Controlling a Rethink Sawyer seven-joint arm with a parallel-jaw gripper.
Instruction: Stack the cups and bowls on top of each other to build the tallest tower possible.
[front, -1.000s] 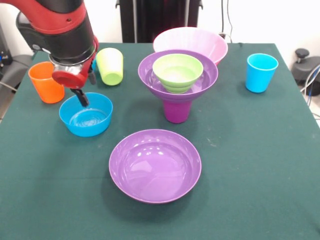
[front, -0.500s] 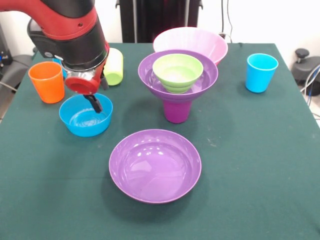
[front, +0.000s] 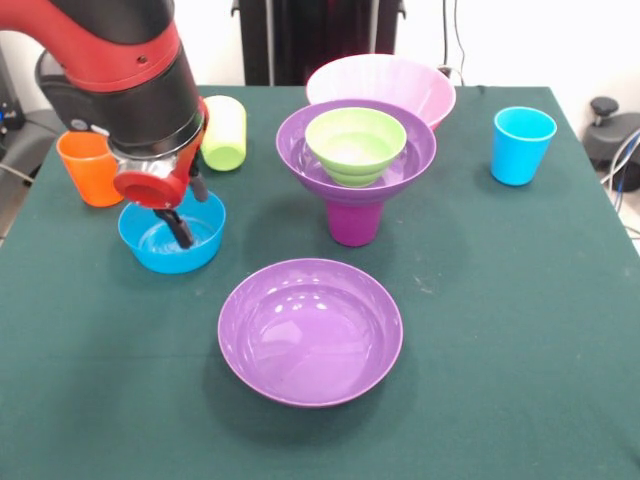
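The tower stands mid-table: a purple cup (front: 353, 222) upright, a wide purple bowl (front: 420, 152) on it, and a small green bowl (front: 355, 145) nested inside. At the left sits a small blue bowl (front: 165, 250). My gripper (front: 188, 207) is open right over it, with one finger (front: 179, 228) pointing down above it and the other by the far rim. A second wide purple bowl (front: 310, 330) lies near the front. The orange cup (front: 85, 170) stands partly hidden behind my arm. The lime green cup (front: 226, 132), light blue cup (front: 522, 145) and big pink bowl (front: 385, 80) are farther back.
Green cloth covers the table (front: 500, 330). The arm's red and black wrist (front: 130, 90) hangs over the left side and hides part of the orange cup. Cables lie off the table's right edge.
The arm swung right over the blue bowl, then came back left and nearer the front. Its finger is still over the bowl. No cup or bowl has shifted.
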